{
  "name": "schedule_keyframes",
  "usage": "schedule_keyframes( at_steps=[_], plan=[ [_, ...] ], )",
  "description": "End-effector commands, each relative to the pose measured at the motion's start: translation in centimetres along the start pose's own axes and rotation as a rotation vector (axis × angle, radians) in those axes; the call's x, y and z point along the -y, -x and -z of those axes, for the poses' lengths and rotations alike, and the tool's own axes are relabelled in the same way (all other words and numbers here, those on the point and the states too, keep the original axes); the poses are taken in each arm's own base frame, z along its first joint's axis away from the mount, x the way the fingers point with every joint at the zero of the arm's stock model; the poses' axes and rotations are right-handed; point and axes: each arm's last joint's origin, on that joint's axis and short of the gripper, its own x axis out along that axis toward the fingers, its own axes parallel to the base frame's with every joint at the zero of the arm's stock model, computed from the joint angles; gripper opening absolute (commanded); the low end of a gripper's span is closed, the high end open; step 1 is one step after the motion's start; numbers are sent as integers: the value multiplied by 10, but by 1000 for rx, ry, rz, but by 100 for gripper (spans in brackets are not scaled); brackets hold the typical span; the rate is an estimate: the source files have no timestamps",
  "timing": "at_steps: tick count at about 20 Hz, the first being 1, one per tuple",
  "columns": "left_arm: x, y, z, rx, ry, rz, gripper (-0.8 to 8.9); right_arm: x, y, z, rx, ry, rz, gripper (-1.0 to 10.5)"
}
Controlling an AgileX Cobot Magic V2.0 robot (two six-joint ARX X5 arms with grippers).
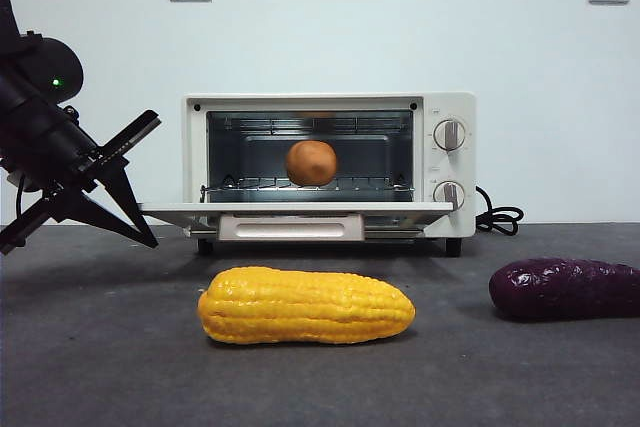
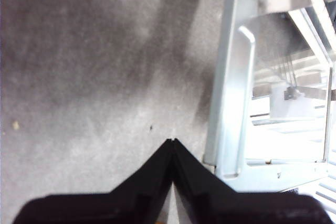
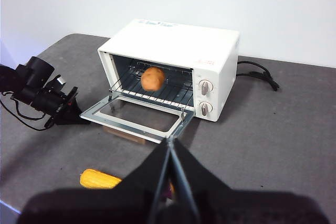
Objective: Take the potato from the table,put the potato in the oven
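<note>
Already the small rounded orange-brown potato [image 1: 311, 163] is seen on the wire rack inside the cream-white boxy oven [image 1: 448, 113], at the centre of the front frame, with the glass door folded down flat. At the left edge, the left gripper [image 1: 110, 183] is held beside the door's end, its black jaws pressed together on nothing. The right gripper [image 3: 170, 141], also closed and empty, is kept high over the dark grey table [image 1: 100, 347], where a long yellow corn cob [image 1: 305, 305] and a dark purple bumpy vegetable [image 1: 565, 289] are lying.

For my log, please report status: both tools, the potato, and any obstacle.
Left tool shut, empty, beside open oven door. Right tool shut, raised, waiting. Potato on rack inside oven. Nothing in the way.
</note>
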Motion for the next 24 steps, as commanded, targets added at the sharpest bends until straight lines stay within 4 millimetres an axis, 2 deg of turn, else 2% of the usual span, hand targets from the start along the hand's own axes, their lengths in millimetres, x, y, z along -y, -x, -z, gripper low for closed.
schedule_keyframes(
  at_steps=[1, 9, 17, 24],
  plan=[
    [2, -4, 1, -26, 4, 32, -6, 0, -1, 3, -21, 14, 4, -12],
    [7, 2, 0, -13, -1, 61, -6, 0, -1, 3, -21, 14, 4, -12],
    [23, 16, -3, 60, -9, 151, -6, 0, -1, 3, -21, 5, 4, -12],
    [32, 18, -9, 100, 19, 239, -6, 0, -1, 3, -22, -2, 3, -12]
  ],
)
